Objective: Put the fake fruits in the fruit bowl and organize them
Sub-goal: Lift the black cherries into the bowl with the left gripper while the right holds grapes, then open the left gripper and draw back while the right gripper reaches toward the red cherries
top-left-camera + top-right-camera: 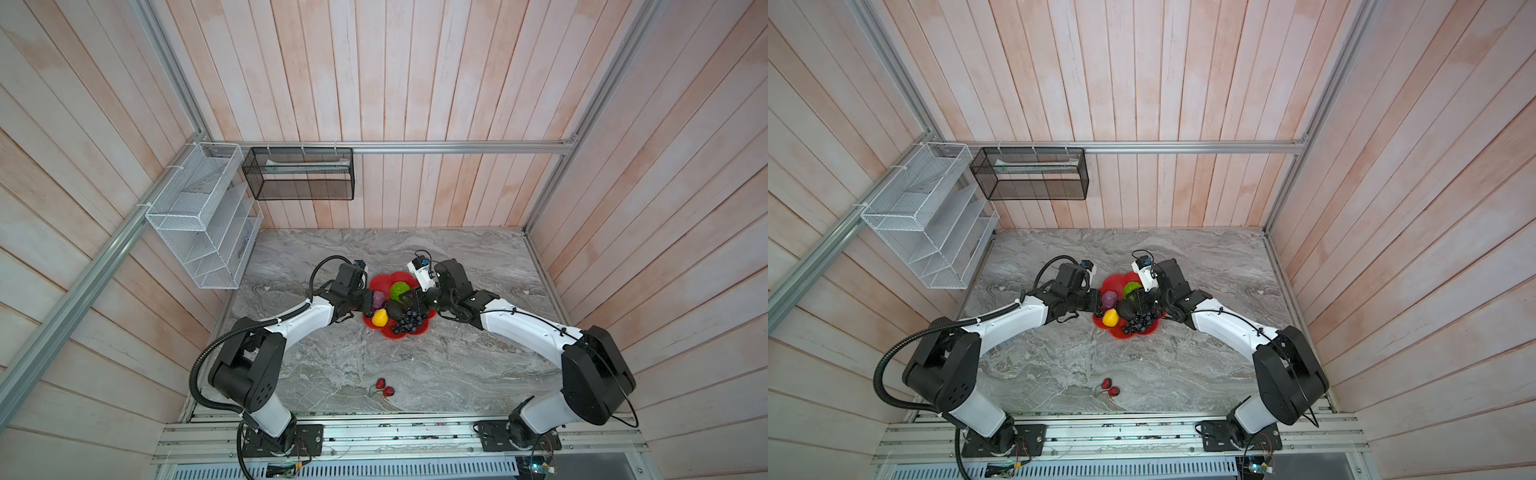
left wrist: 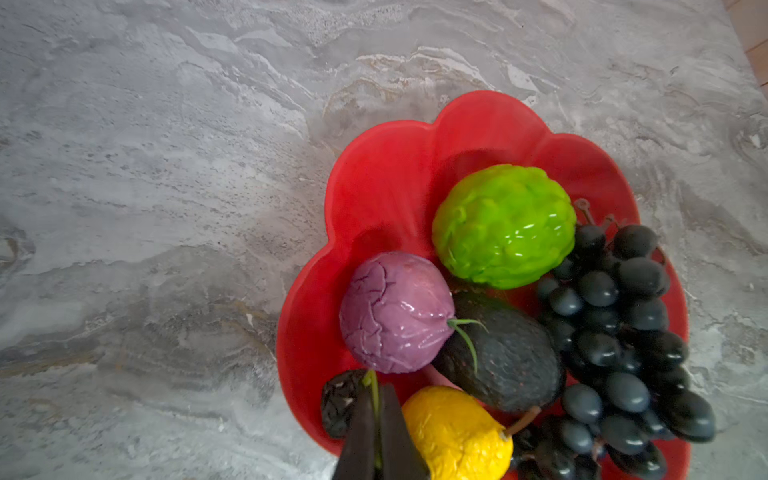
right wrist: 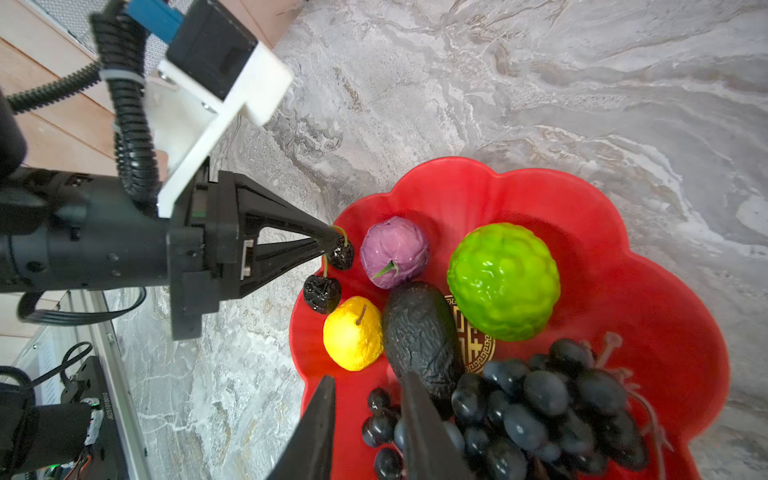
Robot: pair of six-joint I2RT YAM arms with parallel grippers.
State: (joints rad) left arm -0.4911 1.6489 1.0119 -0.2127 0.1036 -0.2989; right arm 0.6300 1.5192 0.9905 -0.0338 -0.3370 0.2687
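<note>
Grey marble tabletop (image 1: 415,365) fills the floor of a booth walled in pale wooden planks, with a white wire basket (image 1: 199,216) and a black mesh basket (image 1: 299,174) hung at the far left. We see the fruit bowl (image 1: 381,282) near the middle of the table, between the two arms.

In the right wrist view, the bowl (image 3: 623,291) holds the bumpy green ball (image 3: 503,282), the purple round fruit (image 3: 395,251), the yellow lemon-like fruit (image 3: 353,332), the dark avocado (image 3: 419,332) and the dark grape bunch (image 3: 548,407). The avocado lies across part of the gold emblem (image 3: 478,353), touching the lemon-like fruit on one side and the grapes at its end.

We find the left gripper (image 3: 332,239) clenched on the green stem of the small dark berries (image 3: 322,293). The pair hangs at the bowl's rim, one berry beside the purple fruit and one just beside the lemon-like fruit.

The right gripper (image 3: 369,379) hovers over the bowl at the grape bunch, its jaws parted. A few grapes show in the gap, and we cannot tell whether the fingers touch them.

The red strawberries (image 1: 388,391) lie together on the bare marble near the front edge, well apart from the bowl.
</note>
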